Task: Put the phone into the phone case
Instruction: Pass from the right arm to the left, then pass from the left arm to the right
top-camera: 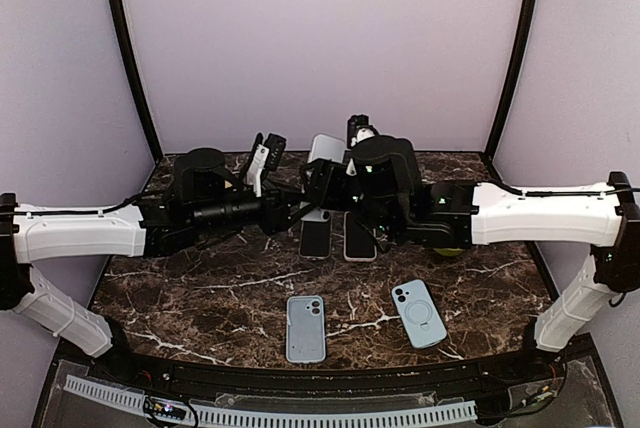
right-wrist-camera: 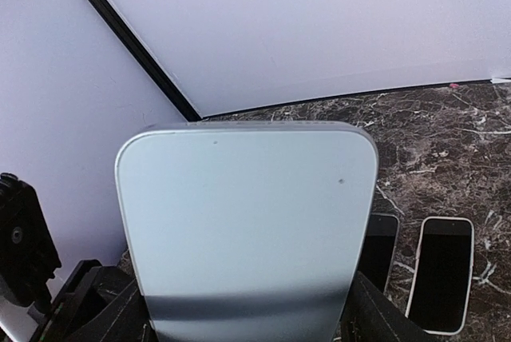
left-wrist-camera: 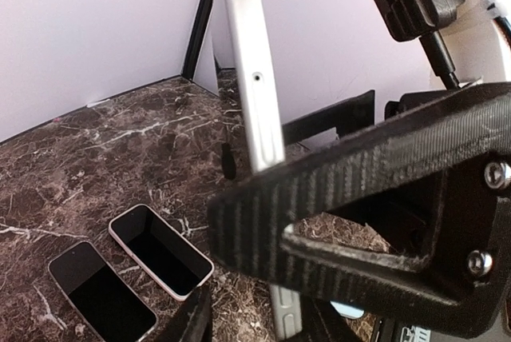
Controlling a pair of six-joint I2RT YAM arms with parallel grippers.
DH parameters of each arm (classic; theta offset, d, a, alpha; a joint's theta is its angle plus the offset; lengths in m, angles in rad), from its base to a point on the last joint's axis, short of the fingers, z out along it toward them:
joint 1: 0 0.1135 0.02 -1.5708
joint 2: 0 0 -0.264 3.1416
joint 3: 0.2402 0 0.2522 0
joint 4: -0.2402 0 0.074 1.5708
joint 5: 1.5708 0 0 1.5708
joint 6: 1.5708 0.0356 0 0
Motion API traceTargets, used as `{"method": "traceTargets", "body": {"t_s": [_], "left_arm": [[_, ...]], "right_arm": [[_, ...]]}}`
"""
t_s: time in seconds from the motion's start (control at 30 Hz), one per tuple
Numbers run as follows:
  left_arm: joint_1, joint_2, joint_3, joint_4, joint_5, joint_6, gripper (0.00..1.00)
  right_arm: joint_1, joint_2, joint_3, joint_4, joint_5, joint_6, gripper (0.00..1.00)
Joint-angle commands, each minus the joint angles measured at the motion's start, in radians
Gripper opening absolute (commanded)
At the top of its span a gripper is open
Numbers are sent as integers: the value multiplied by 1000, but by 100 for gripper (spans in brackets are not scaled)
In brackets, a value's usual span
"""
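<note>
A silver phone stands upright above the back middle of the table. My right gripper is shut on its lower part. In the right wrist view its pale back fills the lower middle of the frame, with my right gripper on its side edges. My left gripper is open right beside it. In the left wrist view the phone shows edge-on, and its lower end passes between the spread jaws of my left gripper. Two light blue phone cases lie flat near the front edge.
Two more phones lie screen-up on the marble table under the grippers. They also show in the left wrist view. A yellow-green object peeks out under the right arm. Walls enclose the table's back and sides.
</note>
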Motion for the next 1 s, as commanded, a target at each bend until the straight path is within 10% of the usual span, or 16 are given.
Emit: {"method": "traceTargets", "body": {"t_s": [0.0,0.33,0.5,0.7,0.97], "left_arm": [[0,0,31,2,11,23,33],[1,-40,9,3,-19,76,0],[0,-82,-15,-26,-82,175,0],[-1,-147,-16,-162,-99,485,0],[-19,-225,-74,-222,-88,1063,0]], "right_arm": [[12,5,50,100,-20,-12,23],[11,-22,17,97,-24,-13,29],[3,-93,-16,54,-104,-124,70],[-70,-239,27,-331,-465,-329,98],[-131,-264,213,-768,-750,-433,99]]}}
